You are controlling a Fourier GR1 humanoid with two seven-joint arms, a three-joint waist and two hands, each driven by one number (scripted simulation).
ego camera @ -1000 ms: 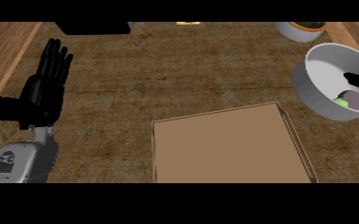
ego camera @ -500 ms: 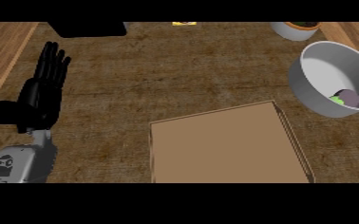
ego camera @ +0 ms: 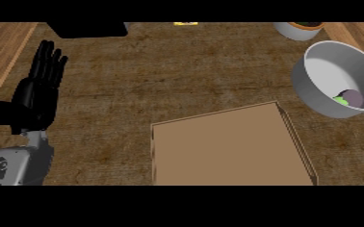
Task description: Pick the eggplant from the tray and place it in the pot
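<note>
Black left hand [ego camera: 35, 98], slim black fingers [ego camera: 47, 60], grey forearm [ego camera: 25, 161]

pot [ego camera: 316, 84]: 1 | eggplant [ego camera: 350, 97]: 1 | tray [ego camera: 227, 149]: 1 | hand [ego camera: 35, 98]: 1 | small potted cup [ego camera: 300, 30]: 1

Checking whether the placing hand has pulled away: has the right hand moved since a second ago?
Yes. A second ago it was over the pot, above the eggplant; now it is out of view. The left hand rests open at the left edge.
</note>
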